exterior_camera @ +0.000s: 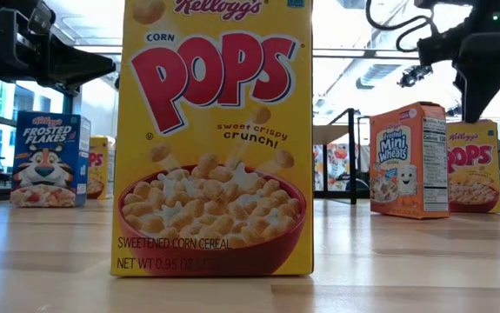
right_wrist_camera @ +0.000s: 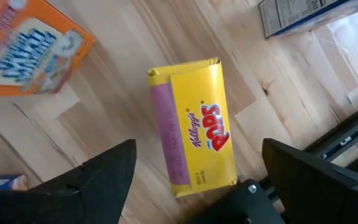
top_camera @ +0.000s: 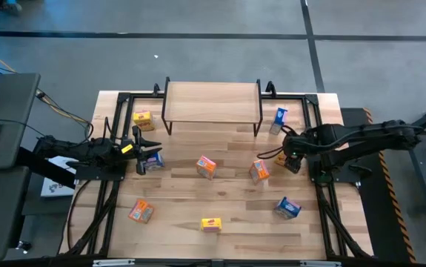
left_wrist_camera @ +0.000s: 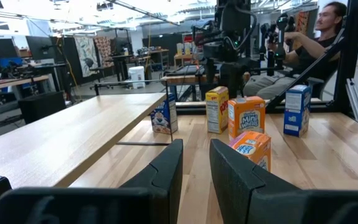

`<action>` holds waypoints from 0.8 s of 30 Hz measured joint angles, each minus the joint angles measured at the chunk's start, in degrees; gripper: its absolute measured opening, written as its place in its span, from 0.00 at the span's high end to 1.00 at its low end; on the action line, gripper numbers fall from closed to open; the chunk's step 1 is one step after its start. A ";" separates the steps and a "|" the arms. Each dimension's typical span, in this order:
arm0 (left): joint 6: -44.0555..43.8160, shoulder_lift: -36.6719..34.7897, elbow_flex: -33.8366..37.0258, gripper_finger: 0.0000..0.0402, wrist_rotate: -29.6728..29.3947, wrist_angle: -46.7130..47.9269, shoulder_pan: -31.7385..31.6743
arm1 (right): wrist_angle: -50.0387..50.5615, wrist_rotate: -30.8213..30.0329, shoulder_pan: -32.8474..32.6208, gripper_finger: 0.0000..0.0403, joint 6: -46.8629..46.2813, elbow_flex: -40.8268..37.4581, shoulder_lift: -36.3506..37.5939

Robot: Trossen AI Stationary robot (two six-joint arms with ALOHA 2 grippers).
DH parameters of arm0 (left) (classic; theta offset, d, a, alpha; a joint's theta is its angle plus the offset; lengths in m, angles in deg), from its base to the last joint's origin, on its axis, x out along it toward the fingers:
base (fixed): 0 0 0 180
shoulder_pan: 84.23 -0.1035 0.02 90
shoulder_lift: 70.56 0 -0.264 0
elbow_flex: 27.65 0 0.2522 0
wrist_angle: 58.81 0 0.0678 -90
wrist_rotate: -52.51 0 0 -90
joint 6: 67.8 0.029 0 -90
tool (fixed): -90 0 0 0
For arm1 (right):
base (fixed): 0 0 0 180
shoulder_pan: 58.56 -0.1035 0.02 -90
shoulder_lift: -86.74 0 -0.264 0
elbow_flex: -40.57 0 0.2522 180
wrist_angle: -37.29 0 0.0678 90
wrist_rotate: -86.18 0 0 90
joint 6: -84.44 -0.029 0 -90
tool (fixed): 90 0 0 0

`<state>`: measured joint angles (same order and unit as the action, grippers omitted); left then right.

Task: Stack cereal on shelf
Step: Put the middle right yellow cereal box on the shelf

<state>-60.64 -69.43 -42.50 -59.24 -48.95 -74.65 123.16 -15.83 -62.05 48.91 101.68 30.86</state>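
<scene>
Right gripper [right_wrist_camera: 194,180]: fingers [right_wrist_camera: 98,177] spread wide, holding nothing, poised directly above a yellow Corn Pops box [right_wrist_camera: 194,127] standing on the tabletop [top_camera: 227,200] at the right front of the shelf [top_camera: 211,100]. One finger on each side of that box's narrow top, neither touching it as far as the wrist view shows. Seen from above, gripper [top_camera: 293,159] near the shelf's right front leg, box mostly hidden beneath it. An orange Mini Wheats box [right_wrist_camera: 26,46] just beside the yellow one, on the side farther from the right arm's base; a blue box [top_camera: 278,119] upright close to the shelf's right end.

Left gripper [top_camera: 147,152]: fingers [left_wrist_camera: 166,177] pressed nearly together, closed on nothing, hovering in front of the shelf's left end. A blue Frosted Flakes box [top_camera: 155,159] just at its tip.

Shelf top bare: a light wood plank on thin black wire legs, at the back middle of the table. Remaining cereal spread over the tabletop in front of it: a yellow box [top_camera: 143,119] beside the shelf's left leg; an orange box [top_camera: 258,170] a short way in front; farther forward an orange box [top_camera: 141,211], a yellow box [top_camera: 210,224] and a blue box [top_camera: 287,208].

A seated person [left_wrist_camera: 303,56] beyond the table's right side, visible in the left wrist view.
</scene>
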 joint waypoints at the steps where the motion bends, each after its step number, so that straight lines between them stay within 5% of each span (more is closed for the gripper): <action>1: 0.02 -0.02 0.00 0.82 0.00 0.00 -0.01 | -0.58 0.03 0.00 0.15 -0.01 -0.54 -0.02; 13: 0.03 -0.02 0.00 0.82 0.00 0.00 0.00 | -4.98 2.59 0.07 0.23 -3.09 -5.44 -0.02; 24: -0.02 -0.01 0.00 0.82 0.01 0.00 0.01 | -5.09 1.45 0.08 0.43 -6.10 -5.44 -0.02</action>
<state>-60.66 -69.44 -42.49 -59.24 -48.95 -74.65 118.07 -14.38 -61.97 42.82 96.24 30.84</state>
